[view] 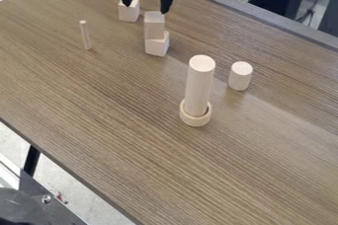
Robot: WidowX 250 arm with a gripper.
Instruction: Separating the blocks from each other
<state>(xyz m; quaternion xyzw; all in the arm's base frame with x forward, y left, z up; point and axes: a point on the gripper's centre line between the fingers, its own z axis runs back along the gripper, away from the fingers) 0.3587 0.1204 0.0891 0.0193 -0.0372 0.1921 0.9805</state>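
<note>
At the top of the camera view the black gripper (147, 8) hangs open, its two fingers spread apart and pointing down, with nothing seen between them. Just below its right finger stands a pale wooden block (154, 25), which looks to be resting on a lower block (157, 45). Another wooden cube (129, 11) is on the table close below the left finger, apart from that pair.
Front of the blocks, a tall wooden cylinder (200, 85) stands upright in a wooden ring (195, 119). A short cylinder (240, 76) is to its right. A thin peg (85, 35) stands at the left on the brown table (119, 120).
</note>
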